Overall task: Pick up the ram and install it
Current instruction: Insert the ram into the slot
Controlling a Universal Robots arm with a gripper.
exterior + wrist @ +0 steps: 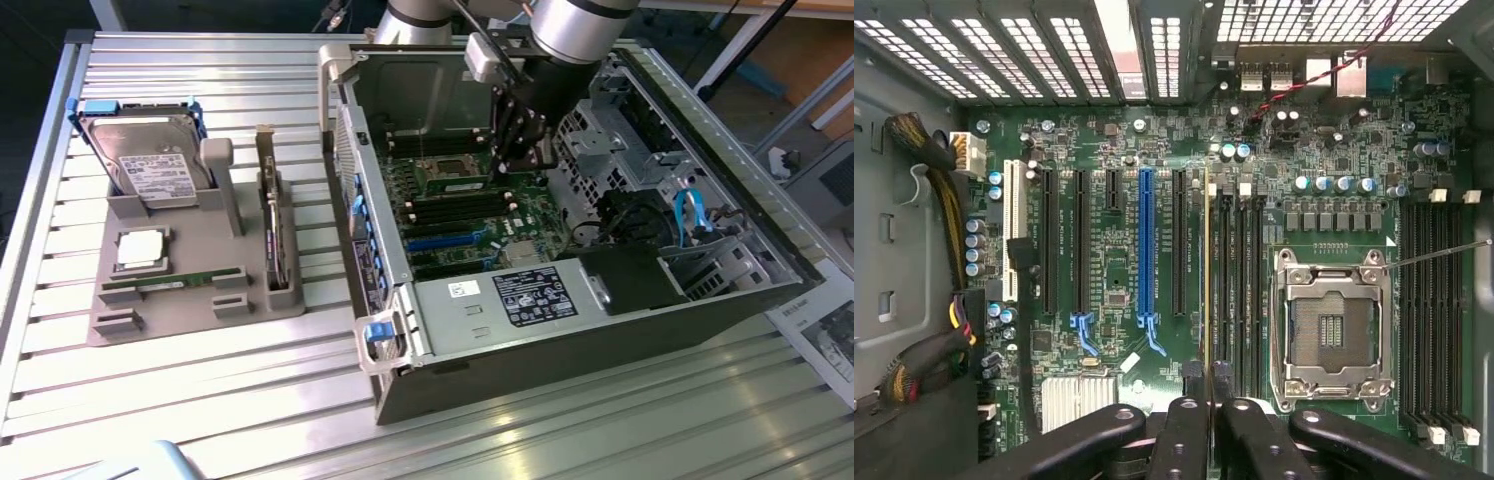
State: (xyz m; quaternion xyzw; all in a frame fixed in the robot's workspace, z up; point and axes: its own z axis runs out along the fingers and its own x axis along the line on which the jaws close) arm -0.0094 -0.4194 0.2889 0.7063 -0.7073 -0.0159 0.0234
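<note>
With a hard drive (pixel 150 165) and processor chip (pixel 140 248) on the tray (pixel 174 322) at the exterior view's left, the arm (pixel 574 25) reaches down into the open computer case (pixel 534 335), its hand (pixel 1209 408) closed on the ram (pixel 1206 260) beside the memory slots (pixel 1240 280).

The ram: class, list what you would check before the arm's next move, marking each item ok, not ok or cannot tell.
1. The ram is held in the claw: ok.
2. The ram runs parallel to the memory slots: ok.
3. The ram sits exactly over one slot: cannot tell.
4. The nearest slots are free of other modules: ok.
5. The slot latches are open: cannot tell.
6. The cable bundle lies away from the slots: ok.
</note>
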